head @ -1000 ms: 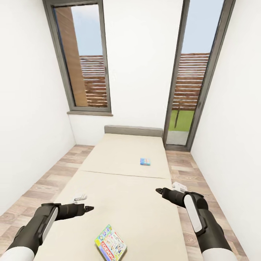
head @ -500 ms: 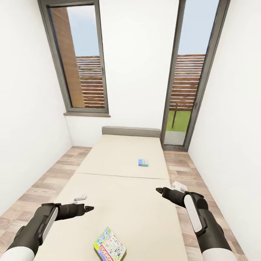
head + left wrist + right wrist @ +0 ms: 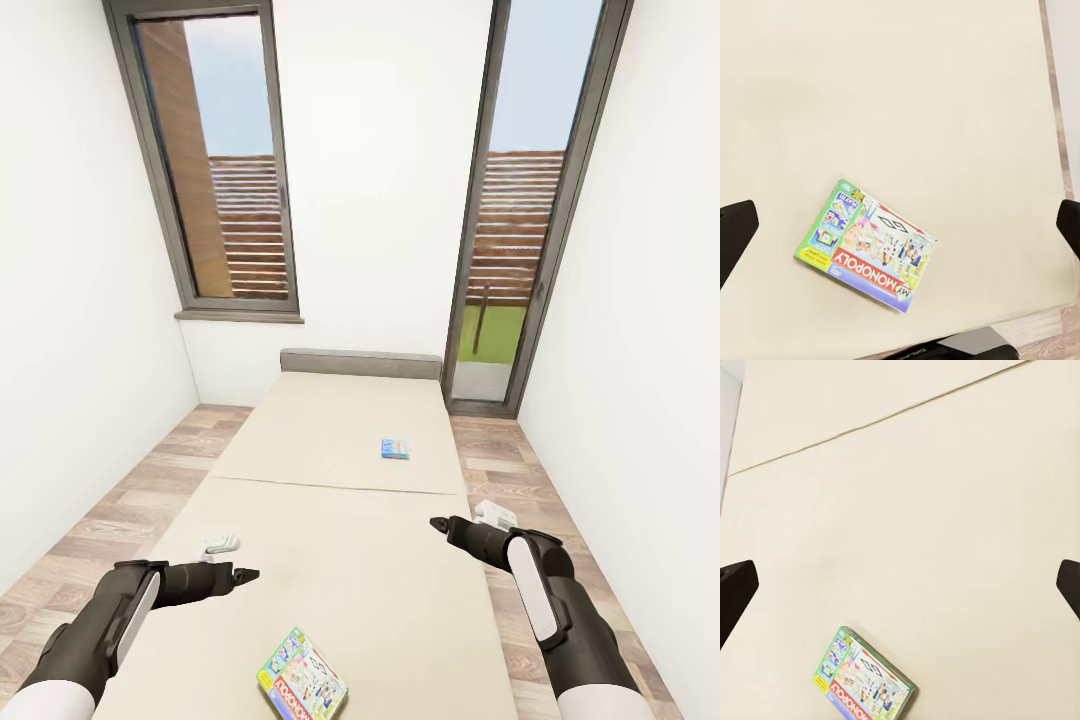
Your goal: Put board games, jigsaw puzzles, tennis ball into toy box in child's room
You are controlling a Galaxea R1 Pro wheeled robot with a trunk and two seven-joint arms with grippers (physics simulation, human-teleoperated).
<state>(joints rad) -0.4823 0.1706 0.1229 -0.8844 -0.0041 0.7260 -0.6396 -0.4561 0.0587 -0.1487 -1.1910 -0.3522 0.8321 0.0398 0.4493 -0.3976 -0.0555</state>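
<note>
Two board games lie flat on the bed (image 3: 330, 500), well apart from each other. The nearer game (image 3: 303, 677) is the longer one, a green, yellow and red box (its lid reads "MY MONOPOLY" in the left wrist view). It rests on the near mattress section, close to the foot edge, with its long axis running diagonally: one end points toward the robot's right and the foot of the bed, the other toward the left and the headboard (image 3: 360, 363). The smaller blue game (image 3: 396, 448) sits on the far mattress section, right of centre, its long axis lying roughly across the bed.

Both arms hover over the near section, with the Monopoly box between them and nearer the robot. The left gripper (image 3: 243, 575) and the right gripper (image 3: 440, 524) each have their fingers spread wide and hold nothing; in each wrist view the dark fingertips sit at opposite edges, with bare mattress and the box between.

Two tall grey-framed windows (image 3: 215, 160) flank the white wall behind the headboard.
</note>
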